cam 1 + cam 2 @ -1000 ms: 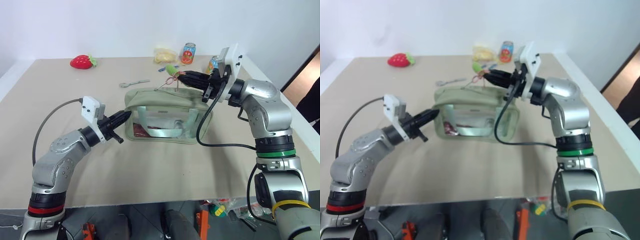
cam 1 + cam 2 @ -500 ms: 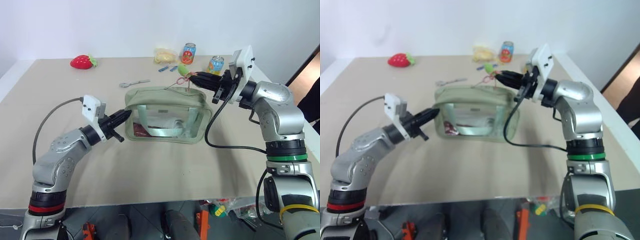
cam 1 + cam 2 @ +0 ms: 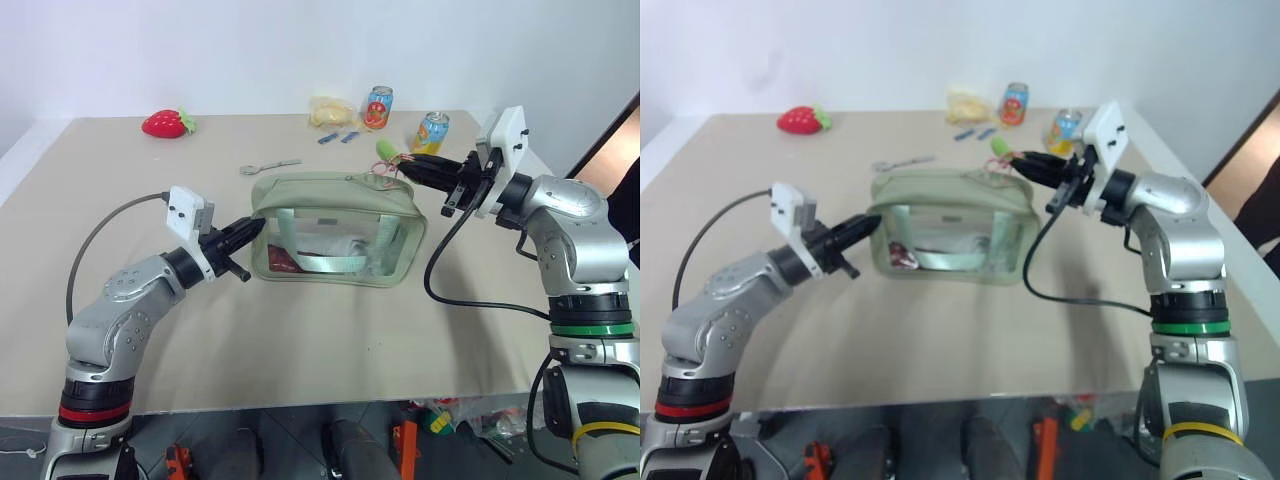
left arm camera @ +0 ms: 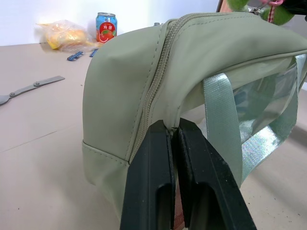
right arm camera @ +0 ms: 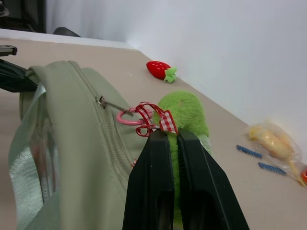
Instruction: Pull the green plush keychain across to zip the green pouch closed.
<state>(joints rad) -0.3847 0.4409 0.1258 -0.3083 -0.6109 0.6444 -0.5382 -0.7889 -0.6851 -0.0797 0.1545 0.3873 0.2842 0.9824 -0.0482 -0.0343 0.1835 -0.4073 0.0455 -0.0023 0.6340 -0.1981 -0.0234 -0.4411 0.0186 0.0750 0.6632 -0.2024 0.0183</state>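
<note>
Overall, beige table point(image 3: 300, 330), seemingly white wall point(image 3: 250, 50).

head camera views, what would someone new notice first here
The green pouch sits mid-table, stretched between two arms. The left gripper pinches its left end with jaws shut, while the right gripper at the other end has its jaws shut on the green plush keychain tied to the zipper. A red plush strawberry stands out at the table's far left corner.
</note>
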